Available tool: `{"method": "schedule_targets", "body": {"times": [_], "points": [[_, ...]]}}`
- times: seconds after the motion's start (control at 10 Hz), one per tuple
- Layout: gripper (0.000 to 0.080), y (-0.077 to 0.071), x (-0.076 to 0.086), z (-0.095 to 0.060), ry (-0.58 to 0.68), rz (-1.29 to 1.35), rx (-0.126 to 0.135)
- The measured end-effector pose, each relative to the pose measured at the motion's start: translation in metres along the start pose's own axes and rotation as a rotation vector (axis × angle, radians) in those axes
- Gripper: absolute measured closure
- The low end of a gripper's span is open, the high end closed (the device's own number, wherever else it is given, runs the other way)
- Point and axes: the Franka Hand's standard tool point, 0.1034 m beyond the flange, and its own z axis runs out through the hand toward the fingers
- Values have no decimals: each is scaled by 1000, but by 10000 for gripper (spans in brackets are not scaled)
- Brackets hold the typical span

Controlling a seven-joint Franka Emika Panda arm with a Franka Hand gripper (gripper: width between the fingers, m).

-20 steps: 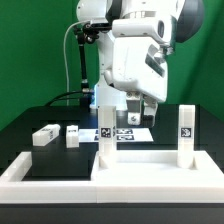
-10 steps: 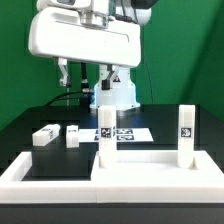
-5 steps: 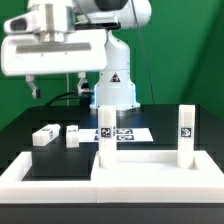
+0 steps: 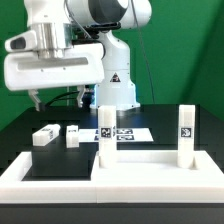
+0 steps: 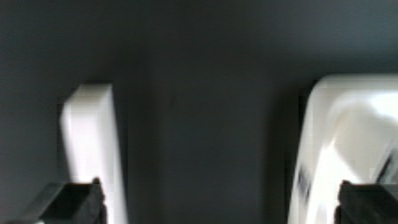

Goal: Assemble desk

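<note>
The desk slab [image 4: 150, 172] lies flat at the front. Two leg blocks stand upright on it, one toward the exterior view's left [image 4: 106, 135] and one toward its right [image 4: 186, 133]. Two loose leg blocks [image 4: 44, 136] [image 4: 72, 136] lie on the black table at the exterior view's left. My gripper [image 4: 60, 100] hangs high above those loose blocks, open and empty. In the wrist view my gripper [image 5: 217, 205] shows dark fingertips [image 5: 71, 205] at the frame's edge. Two blurred white shapes [image 5: 89, 150] [image 5: 356, 140] lie on the dark surface beyond; I cannot tell which parts they are.
The marker board [image 4: 128, 133] lies flat behind the slab, in front of the robot base [image 4: 118, 95]. A white raised border rim [image 4: 20, 172] runs along the front left of the table, with the slab set against it.
The arm has swung from above the marker board to the exterior view's left and now hangs over the loose leg blocks. The gripper stays open. The desk parts have not moved.
</note>
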Motion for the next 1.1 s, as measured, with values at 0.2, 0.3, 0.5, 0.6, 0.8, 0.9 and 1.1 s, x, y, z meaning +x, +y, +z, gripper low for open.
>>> {"method": "schedule_targets", "body": {"times": [0.2,0.3,0.5,0.6,0.8,0.9,1.1], "points": [[150,-1,-23,16,-223,-25,4],[150,-3,-22,23,-248,-21,2],[150,-9,-27,23,-364,-24,38],[150,-10,-25,25,-405,-25,47],[150,-6,-39,33,-575,-25,64],[150,-1,-47,40,-653,-24,59],[150,-4,-45,46,-784,-24,75]]}}
